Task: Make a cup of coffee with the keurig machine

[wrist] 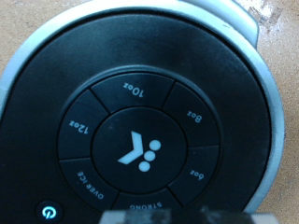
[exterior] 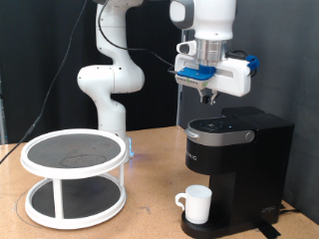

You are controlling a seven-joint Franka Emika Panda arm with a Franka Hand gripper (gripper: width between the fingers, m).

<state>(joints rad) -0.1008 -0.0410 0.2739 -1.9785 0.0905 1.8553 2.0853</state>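
The black keurig machine (exterior: 237, 159) stands at the exterior view's right, lid closed. The white cup (exterior: 196, 204) sits on its round drip base under the spout, handle toward the exterior view's left. My gripper (exterior: 207, 98) hangs straight above the machine's silver-rimmed control panel (exterior: 221, 128), a short gap over it. The wrist view is filled by that panel (wrist: 140, 103): a centre brew button (wrist: 140, 154) ringed by 8oz, 10oz, 12oz, 6oz, STRONG and OVER ICE buttons, and a lit power symbol (wrist: 49, 212). Blurred fingertips (wrist: 177, 217) show at the frame's edge. Nothing is seen between the fingers.
A white two-tier round stand (exterior: 75, 174) with dark shelves sits on the wooden table at the exterior view's left. My own white robot arm (exterior: 108, 70) stands behind it. A black curtain forms the backdrop.
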